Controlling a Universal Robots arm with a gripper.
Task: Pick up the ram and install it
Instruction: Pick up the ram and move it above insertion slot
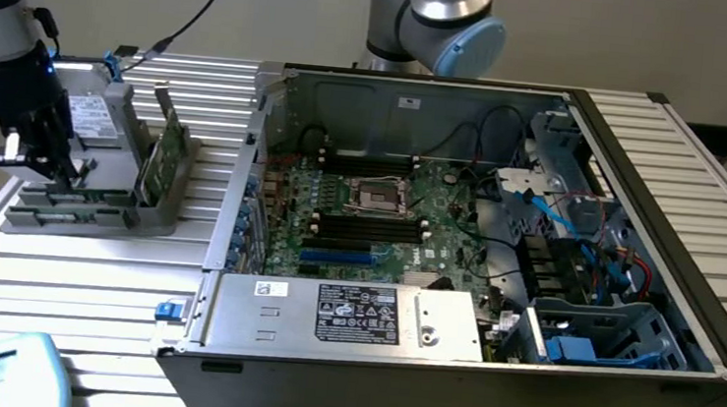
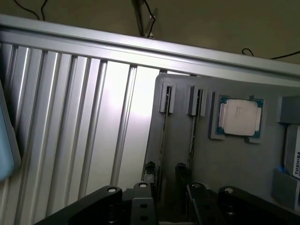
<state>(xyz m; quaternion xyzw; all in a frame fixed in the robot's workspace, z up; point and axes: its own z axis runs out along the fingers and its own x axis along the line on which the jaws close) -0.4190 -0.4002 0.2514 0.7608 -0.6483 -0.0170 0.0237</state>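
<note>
The hand [image 1: 61, 169] hangs low over the grey parts holder [image 1: 33, 219] on the slatted desk [image 1: 80, 287], to the exterior view's left of the open computer case [image 1: 346, 103]. Its fingers [image 2: 149, 176] stand apart, one on each side of the ram [image 2: 163, 140]. The ram sits edge-up in its holder slot, beside a second stick [image 2: 193, 140] and the processor chip [image 2: 240, 117].

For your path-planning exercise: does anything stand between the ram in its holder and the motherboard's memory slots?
Yes. The upright expansion card and the case wall stand between the ram in the holder and the memory slots.
</note>
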